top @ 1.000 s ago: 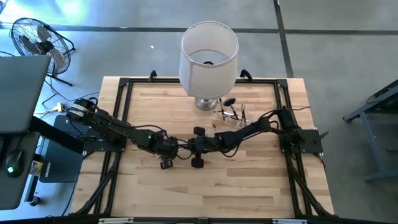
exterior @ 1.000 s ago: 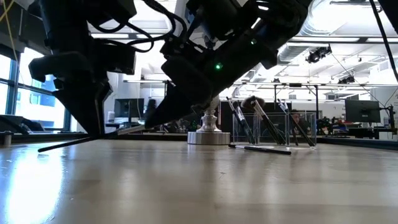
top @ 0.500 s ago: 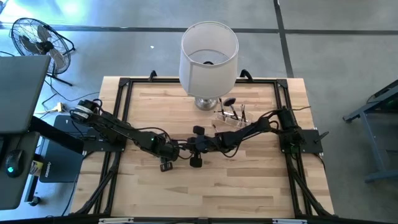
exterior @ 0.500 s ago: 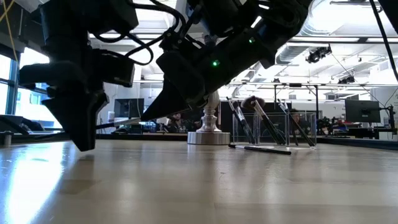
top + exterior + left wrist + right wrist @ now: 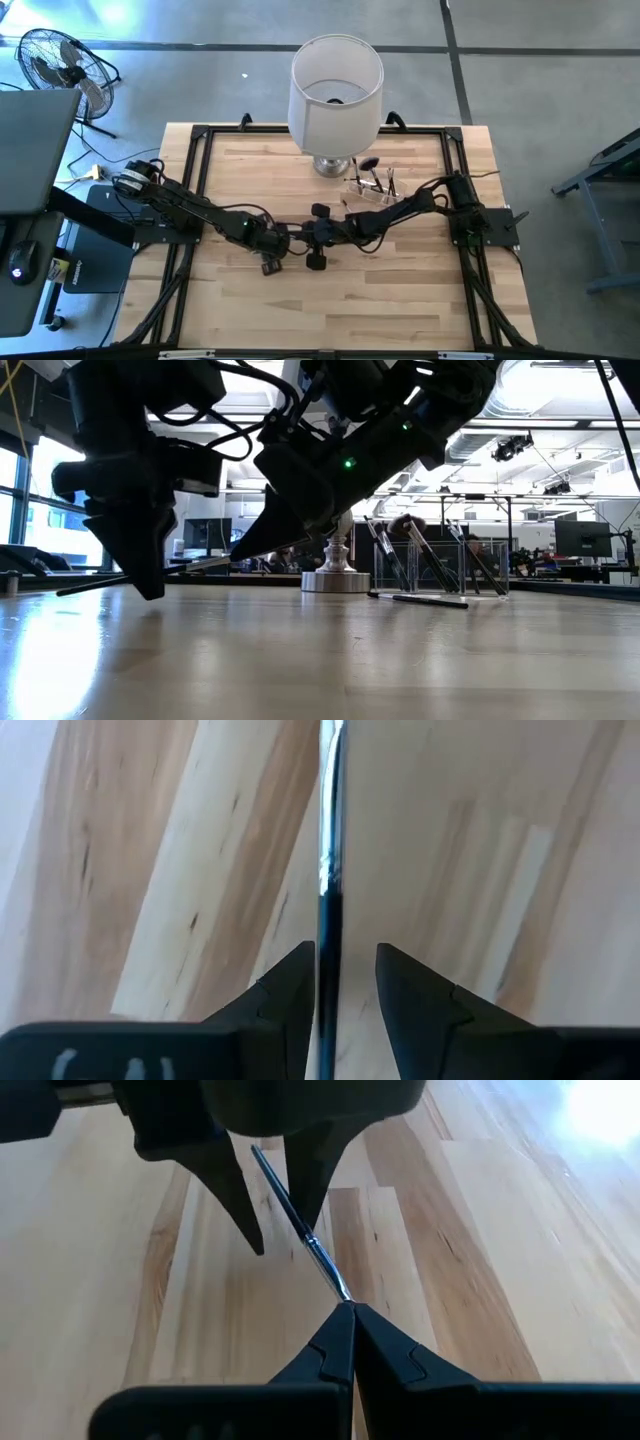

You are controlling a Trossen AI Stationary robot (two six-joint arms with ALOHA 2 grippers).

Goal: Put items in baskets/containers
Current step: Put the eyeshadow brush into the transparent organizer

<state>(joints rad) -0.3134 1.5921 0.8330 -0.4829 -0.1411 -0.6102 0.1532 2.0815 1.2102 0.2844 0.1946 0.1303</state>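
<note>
Right wrist view, our right pincer (image 5: 345, 1312) pinched shut on a thin brush (image 5: 300, 1232), our left pincer (image 5: 275, 1205) parted around it, near the lamp (image 5: 335, 85), above the table (image 5: 400, 290).

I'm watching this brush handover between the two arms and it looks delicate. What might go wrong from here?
1. The right claw pinches only the very tip of the thin brush, so the brush may pivot or slip out.
2. The left claw stands open around the brush without gripping it; if the right lets go first, the brush probably drops onto the table.
3. The clear holder already holds several brushes, so inserting another might jostle them.
</note>
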